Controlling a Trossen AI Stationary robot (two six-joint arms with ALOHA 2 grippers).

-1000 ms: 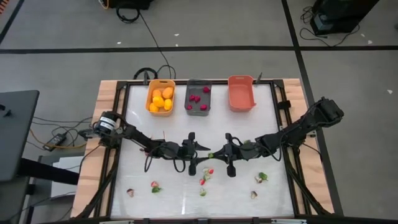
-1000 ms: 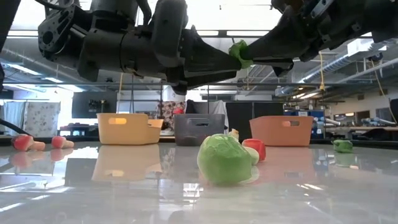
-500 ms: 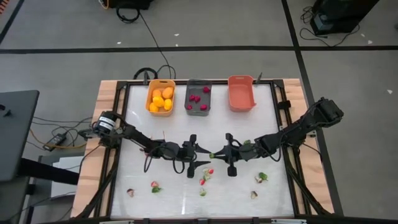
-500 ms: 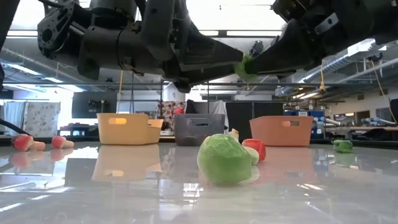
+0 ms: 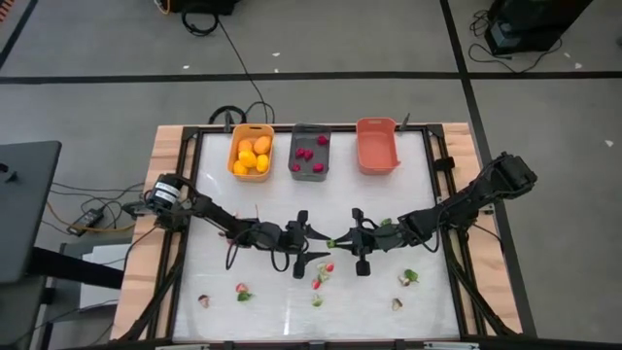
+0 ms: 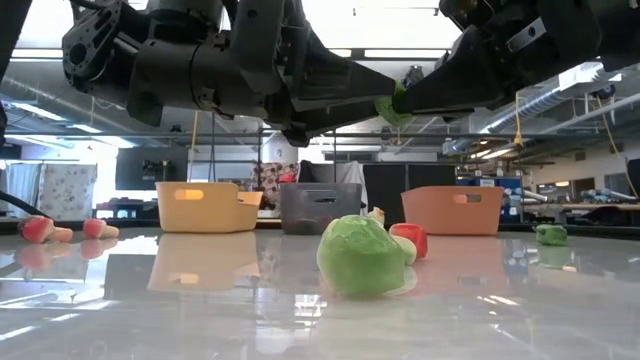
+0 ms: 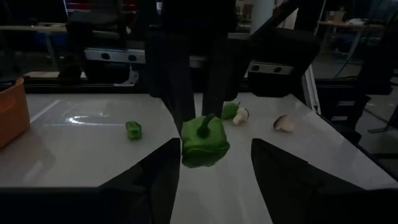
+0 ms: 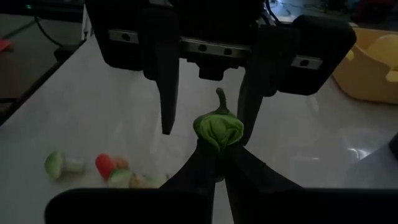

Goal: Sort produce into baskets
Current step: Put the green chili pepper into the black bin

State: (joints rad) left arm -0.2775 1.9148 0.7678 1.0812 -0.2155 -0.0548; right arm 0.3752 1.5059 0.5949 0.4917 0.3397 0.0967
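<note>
High view: both arms reaching toward counter (image 5: 428,165) centre, tips nearly meeting just below middle. Right tool (image 5: 333,242) pinched tight on a small green pepper (image 8: 218,129), held aloft, stem pointing up. Left tool (image 5: 324,245) facing it from 9 o'clock, fingers (image 7: 281,167) spread apart on either side of the same pepper, not visibly touching it. Seen also in low view, pepper wedged between the two dark tool tips, high above the counter.

Along the 12 o'clock edge, three baskets in a row: yellow basket (image 5: 250,152) toward 11 o'clock, holding several orange-yellow fruits (image 5: 253,156); grey basket (image 5: 309,153) at 12 o'clock, with a few red pieces (image 5: 305,154) inside; coral basket (image 5: 377,146) toward 1 o'clock, no contents visible.

Toward 6 o'clock, loose produce scattered: red and pale bits (image 5: 327,271) just below the tool tips, more near 7 o'clock (image 5: 242,290), others toward 5 o'clock (image 5: 409,277).

Low view: large green leafy piece (image 6: 361,255) lying on the counter close to the camera, red piece (image 6: 409,238) just behind it at 3 o'clock side, small green bit (image 6: 551,234) far off toward 3 o'clock, two radish-like pieces (image 6: 42,230) toward 9 o'clock.
</note>
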